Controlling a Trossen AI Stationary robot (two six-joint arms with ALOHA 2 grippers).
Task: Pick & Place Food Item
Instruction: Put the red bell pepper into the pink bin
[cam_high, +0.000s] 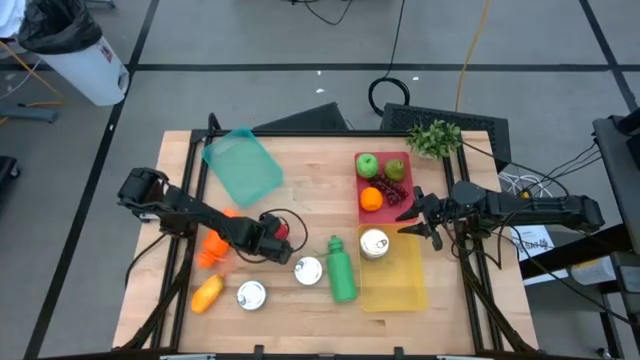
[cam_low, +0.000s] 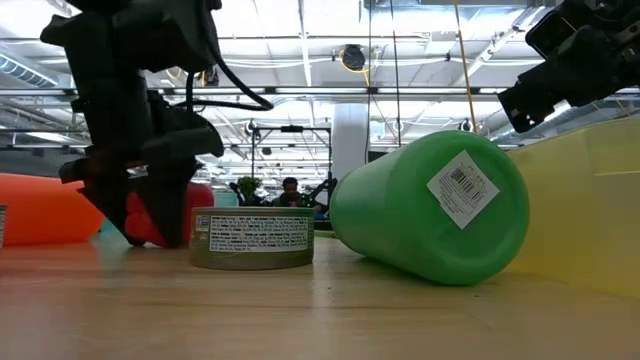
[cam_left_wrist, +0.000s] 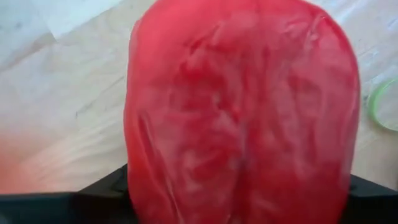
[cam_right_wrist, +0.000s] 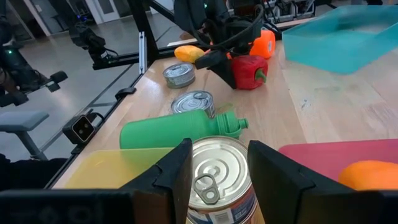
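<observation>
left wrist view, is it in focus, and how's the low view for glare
Left wrist view: the red pepper fills the picture, close and soft, the wood behind blurred. Low view: bright ceiling lights behind leave the left gripper dark, yet the can label reads sharp.

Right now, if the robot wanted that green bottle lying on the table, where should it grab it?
Probably across the middle of its body, from straight above. The green bottle lies on its side, its round body wide and smooth, its cap end narrower. One can sits close on one side and the yellow tray on the other, so the hand's fingers should straddle it carefully.
</observation>
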